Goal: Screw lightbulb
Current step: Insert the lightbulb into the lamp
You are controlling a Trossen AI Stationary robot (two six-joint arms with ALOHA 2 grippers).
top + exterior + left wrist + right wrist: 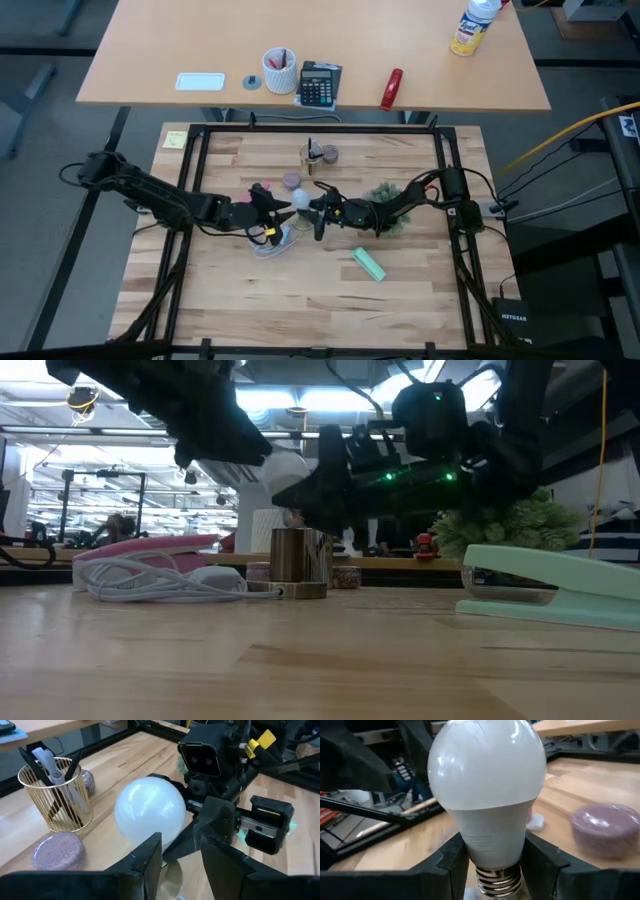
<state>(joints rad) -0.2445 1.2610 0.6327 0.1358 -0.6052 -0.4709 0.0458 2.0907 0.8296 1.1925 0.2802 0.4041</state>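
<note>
Gripping lightbulb (487, 800) neck: right pincer (492, 865); left pincer (181, 855) state unclear; base threads visible only right-wrist view.

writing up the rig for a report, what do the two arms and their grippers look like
Both arms are dark, jointed and slim, with black cables running along them. The left gripper and right gripper each have two tapered, pointed black fingers. A yellow tag sits on the left arm's wrist, and green lights glow on the right arm's body.

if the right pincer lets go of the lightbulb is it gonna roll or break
Probably rolls: the lightbulb has a round frosted dome and narrow neck, so it would curve away. Its smooth shell looks slippery, and the right pincer clamps only the neck. It looks light, possibly fragile; the material isn't clear.
</note>
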